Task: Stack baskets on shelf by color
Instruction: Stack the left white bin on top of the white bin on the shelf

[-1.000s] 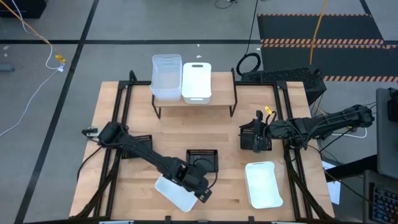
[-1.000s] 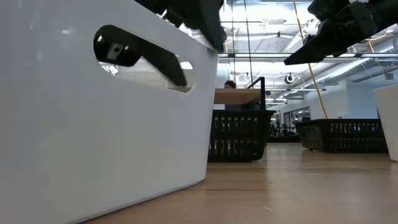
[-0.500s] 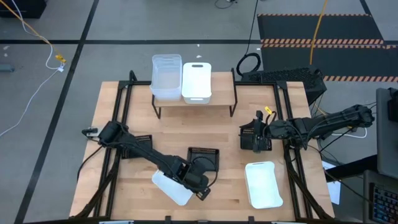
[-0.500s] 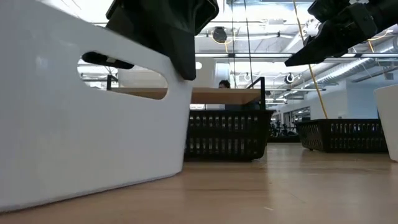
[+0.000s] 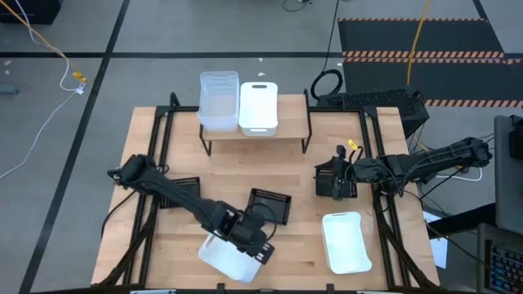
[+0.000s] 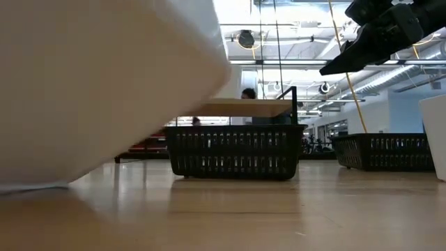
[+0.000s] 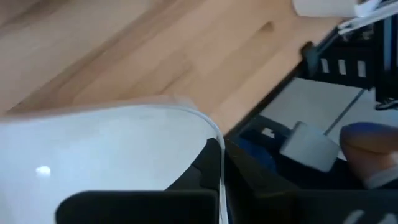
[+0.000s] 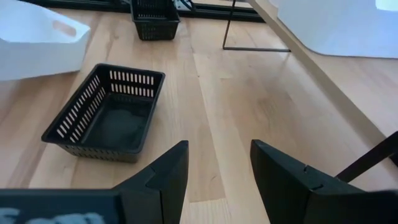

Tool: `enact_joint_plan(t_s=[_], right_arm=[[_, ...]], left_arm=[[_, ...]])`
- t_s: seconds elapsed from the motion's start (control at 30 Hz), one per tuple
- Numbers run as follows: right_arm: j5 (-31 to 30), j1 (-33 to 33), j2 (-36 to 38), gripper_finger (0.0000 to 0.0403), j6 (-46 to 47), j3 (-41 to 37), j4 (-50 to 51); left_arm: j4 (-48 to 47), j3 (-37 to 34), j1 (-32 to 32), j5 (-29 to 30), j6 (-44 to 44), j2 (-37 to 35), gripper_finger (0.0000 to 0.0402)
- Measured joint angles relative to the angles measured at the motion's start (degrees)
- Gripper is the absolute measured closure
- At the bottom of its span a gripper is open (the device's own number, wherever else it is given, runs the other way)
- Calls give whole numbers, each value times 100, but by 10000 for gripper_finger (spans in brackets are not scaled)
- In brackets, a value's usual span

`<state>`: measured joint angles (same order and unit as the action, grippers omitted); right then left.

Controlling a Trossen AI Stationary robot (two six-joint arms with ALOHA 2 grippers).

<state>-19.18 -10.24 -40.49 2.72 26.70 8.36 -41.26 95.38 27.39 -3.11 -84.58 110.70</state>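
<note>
Left hand point(image 5: 249, 245), near tabletop point(image 5: 298, 175) front edge: fingers closed on the rim of a white basket point(image 5: 225, 255), which sits tilted. Its long axis runs diagonally. Shelf point(image 5: 286, 129) lies at the far edge, well apart from this hand, carrying a clear basket point(image 5: 218, 100) and a white basket on shelf point(image 5: 258, 106) side by side. Target stack is probably that white one. Black basket point(image 5: 270, 205) lies between. Right hand point(image 5: 337, 184), jaws apart, empty, hovers right of centre, nearer the shelf.
</note>
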Motion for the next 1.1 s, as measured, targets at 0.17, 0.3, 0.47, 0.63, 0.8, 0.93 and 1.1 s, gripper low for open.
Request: enact_joint_plan(t_s=[0.17, 0.3, 0.47, 0.63, 0.8, 0.93, 1.1], right_arm=[[2, 0, 0, 234, 112, -1, 9], [2, 0, 0, 234, 112, 0, -40], [2, 0, -2, 234, 107, -1, -55], [1, 0, 0, 234, 26, -1, -67], [2, 0, 0, 234, -20, -1, -99], [2, 0, -1, 234, -19, 0, -92], [2, 0, 0, 234, -43, -1, -87]], left_arm=[[-369, 415, 149, 61, 252, -246, 398], [-688, 864, 287, -257, 802, -328, 396], [-664, 1632, 473, -1234, 1463, -332, 397], [-1165, 2158, 428, -1420, 2108, -326, 396], [-1979, 2556, -69, -1080, 2294, -327, 396], [-2091, 2810, -443, -1032, 2786, -319, 398], [-2052, 3199, -649, -1367, 4034, -319, 395]])
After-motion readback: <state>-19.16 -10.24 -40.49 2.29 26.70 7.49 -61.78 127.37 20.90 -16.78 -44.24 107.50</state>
